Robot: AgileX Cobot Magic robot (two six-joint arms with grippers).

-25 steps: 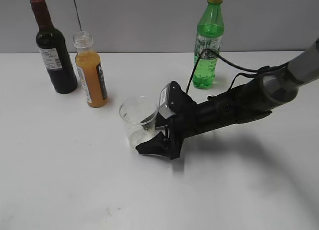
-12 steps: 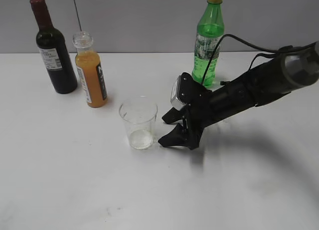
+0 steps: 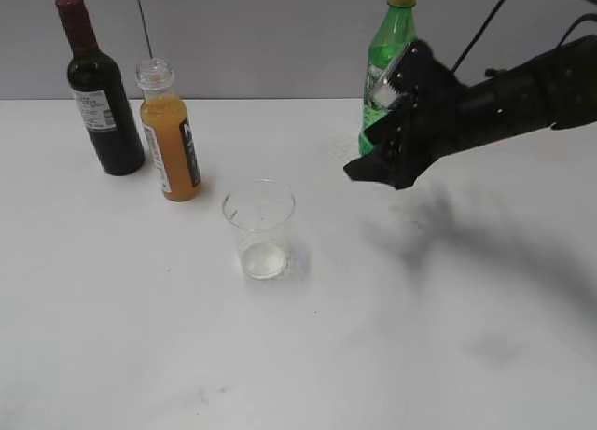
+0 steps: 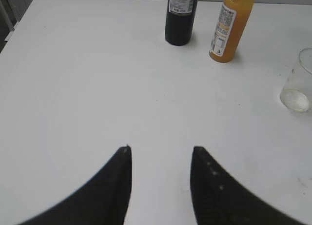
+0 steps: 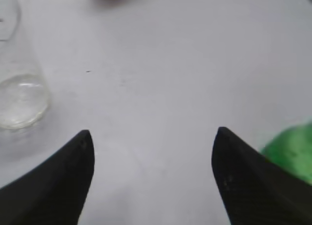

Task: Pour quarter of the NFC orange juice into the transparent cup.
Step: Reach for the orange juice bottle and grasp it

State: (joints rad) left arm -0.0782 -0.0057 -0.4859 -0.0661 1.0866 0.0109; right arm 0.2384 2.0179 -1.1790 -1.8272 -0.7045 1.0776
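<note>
a small clear plastic bottle of cloudy orange juice with a black label stands uncapped and nearly full at ten o'clock from the small clear plastic tumbler, which looks empty. no pouring done yet. the right claw, spread wide, hangs empty at two o'clock. the left claw is parted, empty.

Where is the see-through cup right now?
In the exterior view the cup stands upright on the white table, near the middle, in front and to the right of the orange juice bottle. Nothing is touching it.
</note>
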